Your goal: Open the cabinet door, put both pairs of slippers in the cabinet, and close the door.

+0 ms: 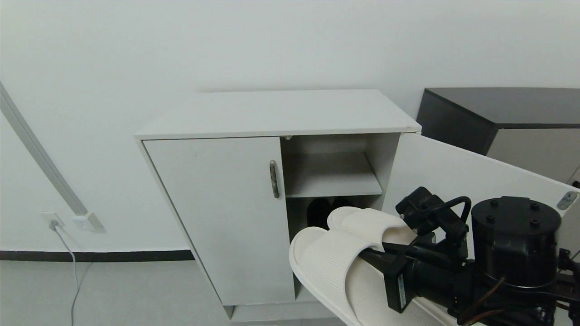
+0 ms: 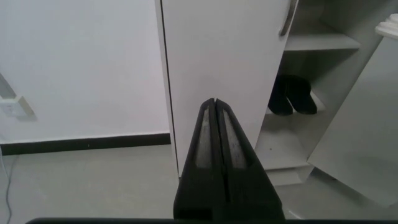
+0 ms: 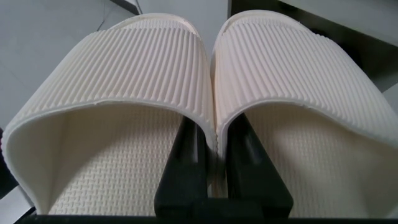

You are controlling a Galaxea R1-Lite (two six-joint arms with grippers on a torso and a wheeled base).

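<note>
The right hand (image 1: 378,253) grips 2 cream ribbed foam slippers (image 1: 331,258) by their inner sides, just in front of the open white wooden cabinet (image 1: 272,113). 2 black slippers (image 1: 319,212) sit inside on a shelf. The left hand (image 2: 215,109) is clenched on nothing.

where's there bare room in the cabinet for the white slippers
The upper shelf is bare across its visible width, right of the closed left door. The bottom shelf, beneath the black slippers, is bare too. The middle shelf is crowded: that pair takes most of it. Either bare one looks roomy enough for the white slippers.
</note>
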